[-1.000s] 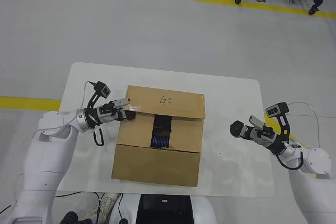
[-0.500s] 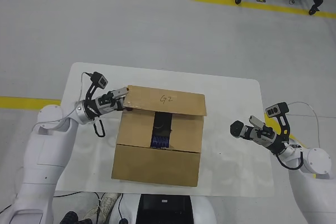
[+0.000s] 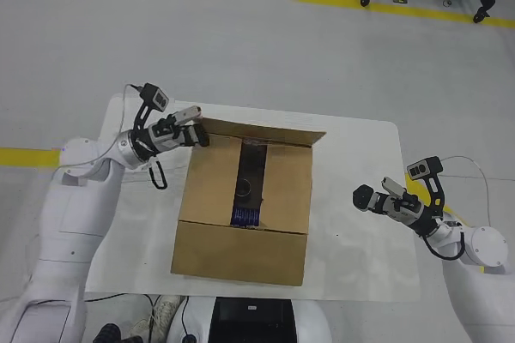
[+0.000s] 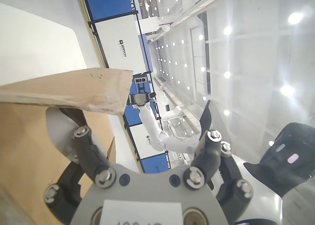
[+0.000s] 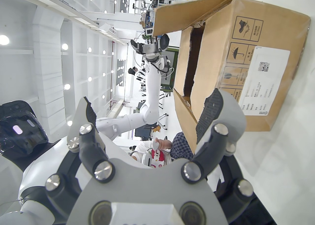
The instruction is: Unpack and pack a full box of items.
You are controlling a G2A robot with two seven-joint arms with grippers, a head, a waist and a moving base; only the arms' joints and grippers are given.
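Cardboard fills the middle of the white table [image 3: 360, 146]: the box [image 3: 240, 249] sits square to the robot. Two inner flaps lie flat across its top, with a narrow gap between them. Dark and blue items [image 3: 247, 199] show through that gap. The far flap [image 3: 266, 133] stands raised, tilted up and away from the robot. A yellow floor line [image 3: 17, 157] runs past the table on the left.

The raised flap is the only thing close to either arm. The left gripper [image 3: 193, 129] is at the box's far left corner, and its jaws are spread wide. In the left wrist view the flap [image 4: 73, 90] lies across one finger [image 4: 61, 125], which is tucked beneath the flap's corner and touches its underside. The other finger [image 4: 206, 122] stands well apart in open air, so the flap rests on a single finger and nothing is pinched.

The right gripper [image 3: 373, 199] hangs over bare table to the right of the box, well apart from it. Its fingers are spread and it holds nothing. From the right wrist view the box [image 5: 246, 38] lies beyond both fingertips, with its labelled side wall facing the camera.
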